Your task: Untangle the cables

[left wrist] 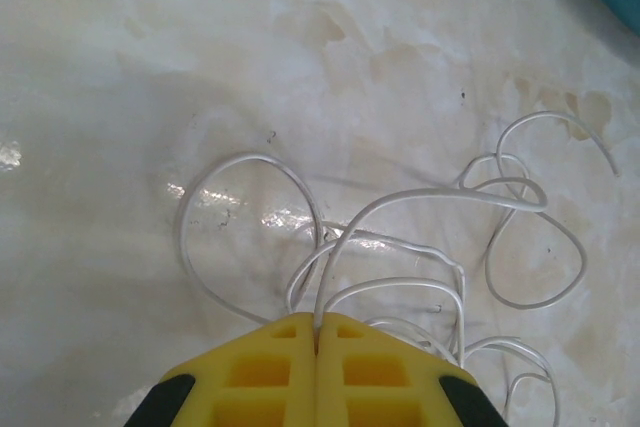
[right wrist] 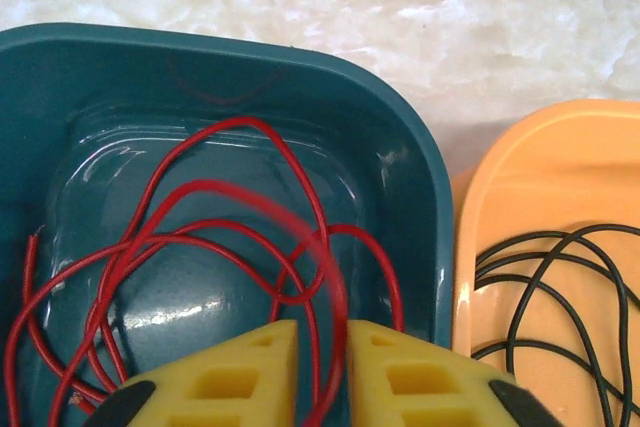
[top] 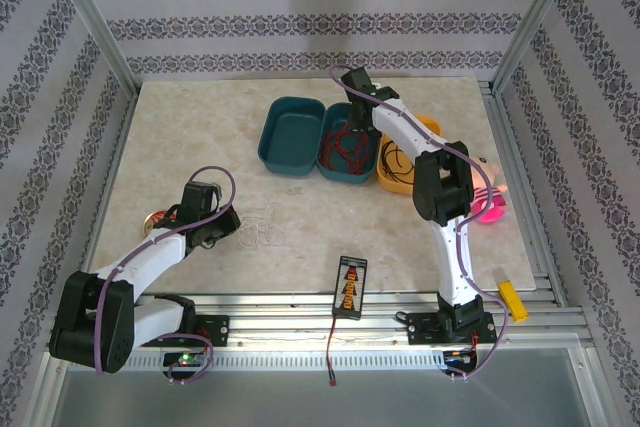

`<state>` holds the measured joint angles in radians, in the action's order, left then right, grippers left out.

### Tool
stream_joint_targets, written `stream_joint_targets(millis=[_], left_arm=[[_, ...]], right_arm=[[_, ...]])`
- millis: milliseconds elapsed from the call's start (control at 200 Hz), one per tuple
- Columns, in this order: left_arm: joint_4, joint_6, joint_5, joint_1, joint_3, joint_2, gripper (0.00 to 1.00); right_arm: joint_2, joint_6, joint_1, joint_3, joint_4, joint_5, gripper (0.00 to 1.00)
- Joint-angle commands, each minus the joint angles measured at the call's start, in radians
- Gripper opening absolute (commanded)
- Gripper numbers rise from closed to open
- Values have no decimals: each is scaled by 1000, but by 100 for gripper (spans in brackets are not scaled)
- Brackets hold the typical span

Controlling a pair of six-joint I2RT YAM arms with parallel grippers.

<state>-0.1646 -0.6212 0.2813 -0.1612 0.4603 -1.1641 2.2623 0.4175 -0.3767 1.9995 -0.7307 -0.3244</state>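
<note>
On the table (top: 250, 137), the left arm is folded low, the right arm stretched far over the teal tray (right wrist: 425, 187); the white cable (left wrist: 440, 190) sprawls crosswise just ahead of the left end effector (left wrist: 317, 332), which is pressed together, pinching one strand; the right end effector (right wrist: 322, 337), slightly spread, hangs over the red cable (right wrist: 245, 121) lying in that tray.

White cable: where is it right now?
The white cable lies loose on the table, left of centre in the top view, on the near side of the empty teal tray, one strand pinched in the fingers of the left gripper.
</note>
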Motion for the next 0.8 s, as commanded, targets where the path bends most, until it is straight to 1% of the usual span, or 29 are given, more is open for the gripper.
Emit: stream_joint_targets(millis=[0,135,230,340,420,495,635,725,755,774,779,784,794], left_arm=[[16,-3,7,15,10,1,0],[17,-6,10,15,6,4,0],[18,-9,13,14,6,9,0],[19,-9,18,15,9,10,0],[19,-9,14,13,9,14,0],[18,-6,15,14,15,14,0],[9,7,21,12,28,11,0],[20,-1,34,9,27,11,0],[28,-6,40,6,25,11,0],[34,-10,43,5,23,11,0],[35,-11,44,5,22,11,0],[38,-12,45,6,22,12,0],[41,-15,48,5,20,10,0]], right_arm=[[-47,-7,-16,-39,-5,-13,26],[-115,-17,-18,-86,9,-21,34],[-168,-20,-21,-127,20,-12,35],[-254,-31,-35,-214,75,53,35],[-324,-36,-57,-295,129,88,39],[-381,-42,-89,-365,158,95,43],[-496,-69,-176,-510,225,49,58],[-555,-48,-222,-589,254,46,68],[-571,-38,-237,-615,263,45,74],[-583,-28,-249,-636,269,37,81],[-587,-25,-252,-640,270,34,89],[-589,-24,-254,-645,273,32,94],[-595,-17,-261,-656,276,26,97]])
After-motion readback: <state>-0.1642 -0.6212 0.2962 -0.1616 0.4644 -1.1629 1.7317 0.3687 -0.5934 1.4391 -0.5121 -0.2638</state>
